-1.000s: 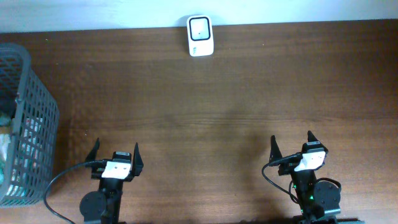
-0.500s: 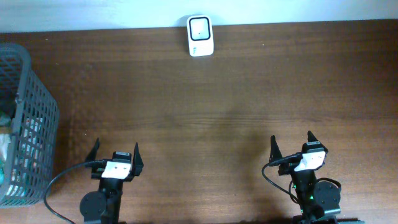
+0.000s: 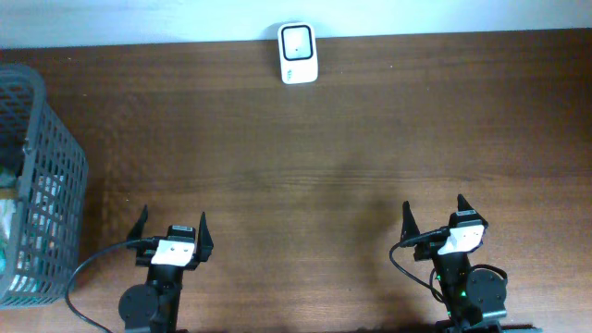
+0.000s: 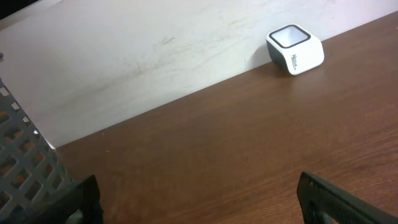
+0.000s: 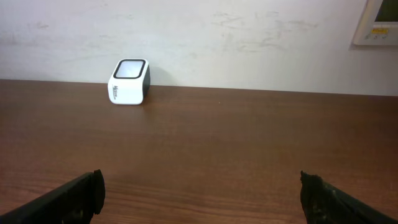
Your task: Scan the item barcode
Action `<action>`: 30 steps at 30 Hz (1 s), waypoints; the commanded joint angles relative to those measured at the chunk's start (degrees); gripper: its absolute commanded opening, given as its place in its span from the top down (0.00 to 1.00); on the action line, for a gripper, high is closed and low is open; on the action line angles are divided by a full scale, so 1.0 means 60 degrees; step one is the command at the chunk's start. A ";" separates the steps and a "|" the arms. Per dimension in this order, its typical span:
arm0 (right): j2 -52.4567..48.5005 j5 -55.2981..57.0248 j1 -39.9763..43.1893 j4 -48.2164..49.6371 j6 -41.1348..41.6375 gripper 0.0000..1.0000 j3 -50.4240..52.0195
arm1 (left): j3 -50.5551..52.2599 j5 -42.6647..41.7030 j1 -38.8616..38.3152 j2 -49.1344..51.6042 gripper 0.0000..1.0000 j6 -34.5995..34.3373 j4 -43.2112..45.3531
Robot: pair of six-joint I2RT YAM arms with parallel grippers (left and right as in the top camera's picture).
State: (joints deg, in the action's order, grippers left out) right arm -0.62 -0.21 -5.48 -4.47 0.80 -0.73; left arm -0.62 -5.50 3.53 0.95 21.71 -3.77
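Near edge of the wooden table (image 3: pixel 305 157):
- left gripper (image 3: pixel 173 222), jaws wide apart, holding nothing
- right gripper (image 3: pixel 433 209), the same

Left side:
- grey mesh basket (image 3: pixel 57 176), packaged items (image 3: pixel 7 227) inside, kind indistinct

Far edge, against the white wall (image 5: pixel 249 37):
- white barcode scanner (image 3: pixel 297 53), window up, well apart from both grippers

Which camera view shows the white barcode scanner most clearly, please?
The left wrist view: the scanner appears largest there, unobstructed, with its top window and printed side both clear. The right wrist view shows it smaller, level, front-on; the overhead view shows only its top at the far edge of the table.
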 commanded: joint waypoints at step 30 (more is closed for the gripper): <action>0.0073 0.0084 -0.0084 -0.0033 -0.0066 0.02 0.0069 | -0.0146 0.0885 -0.0044 -0.0025 0.01 0.0186 0.1137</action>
State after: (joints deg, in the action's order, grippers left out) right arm -0.62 -0.21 -5.48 -4.45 0.82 -0.75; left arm -0.62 -1.48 3.53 0.95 21.93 1.61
